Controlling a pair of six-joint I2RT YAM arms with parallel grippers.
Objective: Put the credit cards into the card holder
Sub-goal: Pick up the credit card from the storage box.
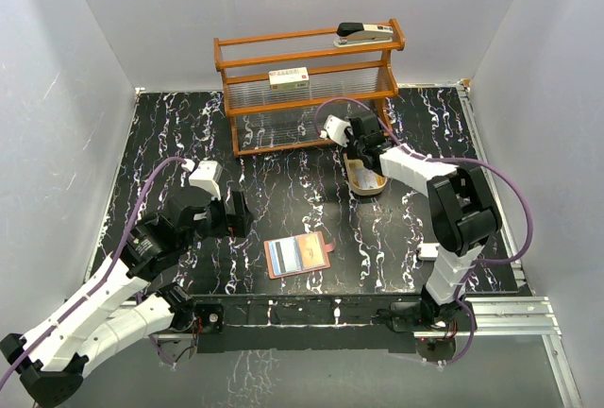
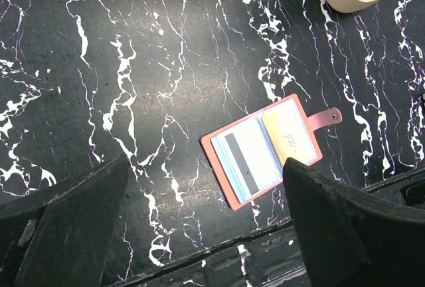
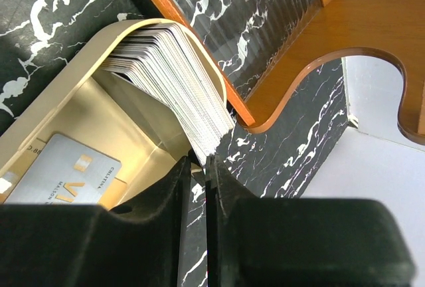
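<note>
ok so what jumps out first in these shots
The right gripper pinching the corner of a fanned stack of credit cards in the oval tray before the wooden rack. Nearer the arms, the reddish card holder lies open, the left gripper open to its left.

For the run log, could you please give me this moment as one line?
left gripper open near card holder | right gripper shut on credit cards in tray | holder lies open

Left end effector (image 2: 206,167) spread wide; right end effector (image 3: 202,166) pinched together.
</note>
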